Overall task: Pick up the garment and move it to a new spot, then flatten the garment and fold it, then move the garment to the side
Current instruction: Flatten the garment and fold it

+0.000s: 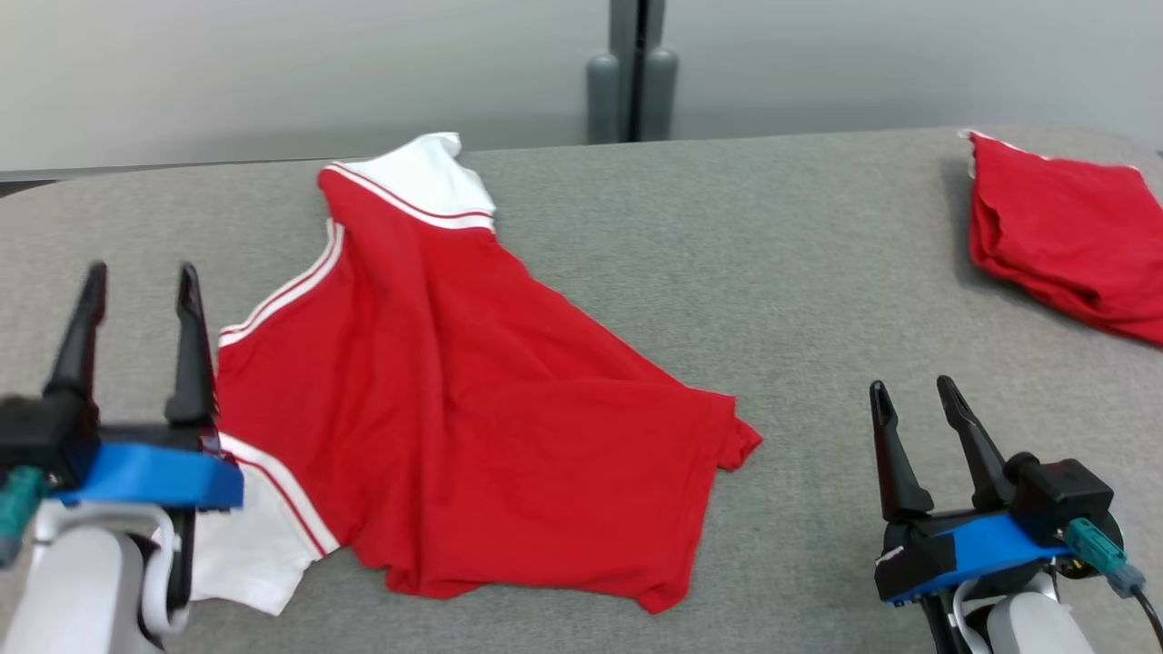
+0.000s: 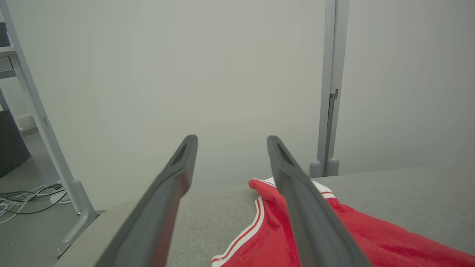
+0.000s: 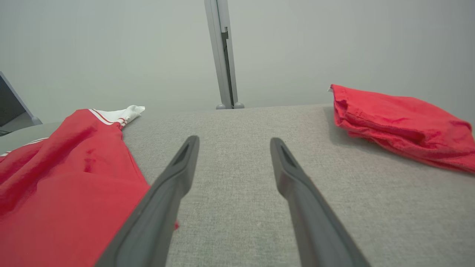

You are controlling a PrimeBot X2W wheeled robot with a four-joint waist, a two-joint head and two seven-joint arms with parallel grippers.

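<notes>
- Left hand [image 1: 142, 272] stands wide and empty at the left edge of the red garment [image 1: 454, 391], by its white sleeve [image 1: 245, 545].
- Right hand [image 1: 910, 383] stands wide and empty over bare grey tabletop [image 1: 727, 272], right of the garment.
- The garment lies spread mid-tabletop; 1 other red cloth [image 1: 1063, 236] sits far right.

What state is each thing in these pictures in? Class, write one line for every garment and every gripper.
red-and-white garment: lying loose on the grey table, rumpled, not yet folded.
plain red garment: bunched in a rough fold at the table's far right.
left gripper: open, holding nothing, at the red-and-white garment's left edge.
right gripper: open, holding nothing, over bare table.
</notes>
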